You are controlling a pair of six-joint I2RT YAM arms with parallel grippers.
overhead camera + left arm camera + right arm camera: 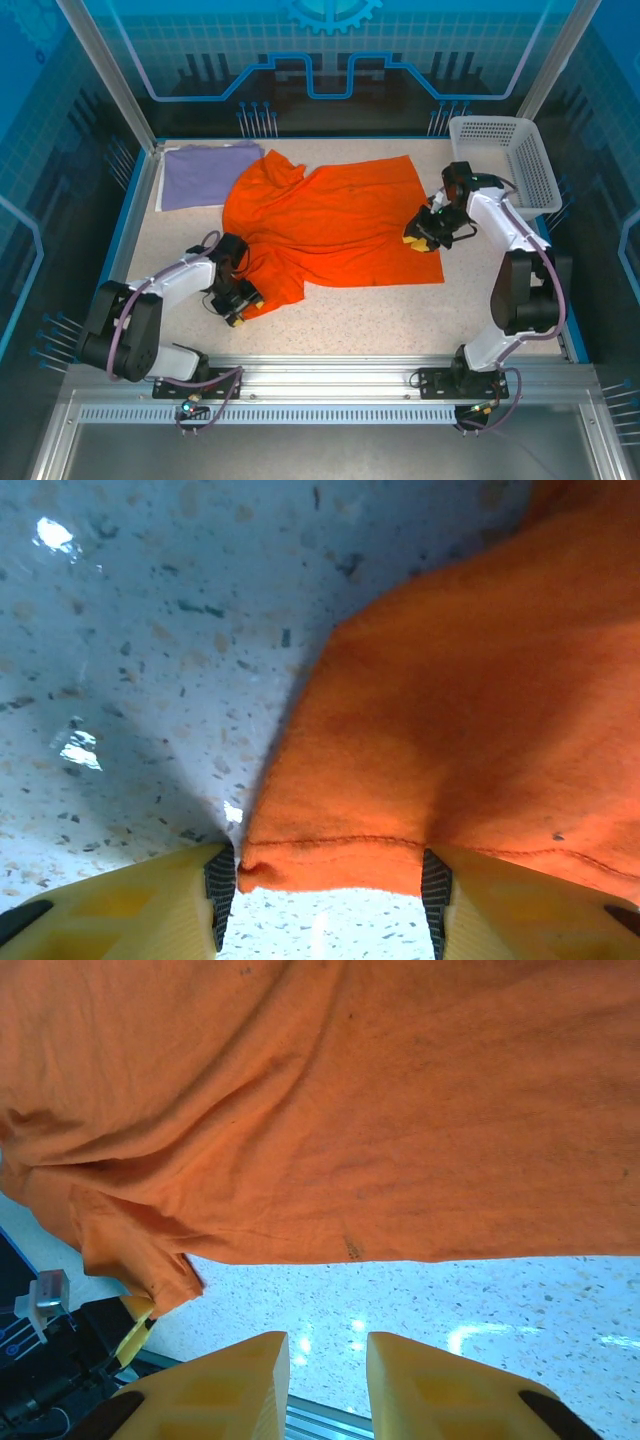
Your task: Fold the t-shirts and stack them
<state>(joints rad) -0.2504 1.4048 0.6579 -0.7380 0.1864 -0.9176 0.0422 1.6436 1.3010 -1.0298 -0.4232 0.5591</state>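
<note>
Our left gripper (326,878), half open, straddles the hem of the orange t-shirt (330,225) at 7 o'clock. The right gripper (328,1365), narrowly parted, holds nothing. We should pinch deeper before lifting.

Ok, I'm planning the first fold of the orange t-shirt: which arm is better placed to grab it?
Left. The left gripper has the hem of the orange t-shirt between its open fingers; the right gripper is above the shirt, inside the cloth edge.
</note>
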